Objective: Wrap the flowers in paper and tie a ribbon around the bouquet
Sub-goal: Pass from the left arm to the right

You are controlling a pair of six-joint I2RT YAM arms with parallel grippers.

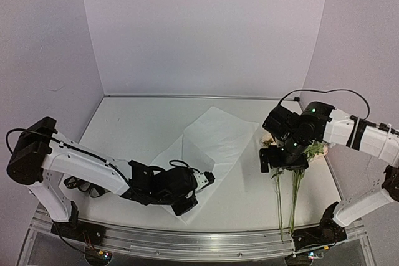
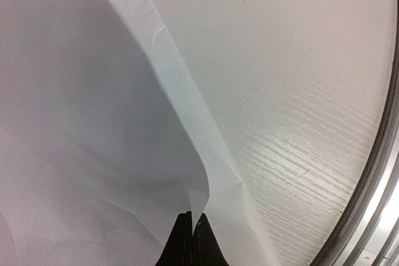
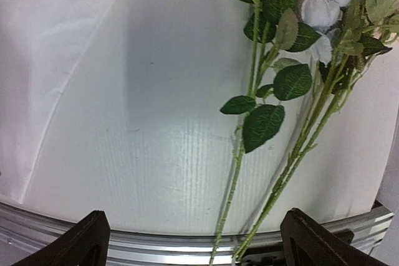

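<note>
We had left hand (image 2: pixel 190 244) clenched on the paper (image 2: pixel 93 123) edge; right hand (image 3: pixel 202 241) released, hovering over flowers (image 3: pixel 265 123) on desk (image 3: pixel 162 179).

I see the paper (image 1: pixel 215 135) as plain white, unprinted, greying in its folds. The flowers (image 3: pixel 293 82) carry green stems, dark green veined leaves, and cream-pink and pale blue-white blooms toward one o'clock in the right wrist view. The bench (image 1: pixel 134 129) is white with fine ribbed lines and a silver rail (image 3: pixel 187 247). The left gripper (image 2: pixel 191 241) and right gripper (image 3: pixel 199 238) are black on white arms (image 1: pixel 87 166).
</note>
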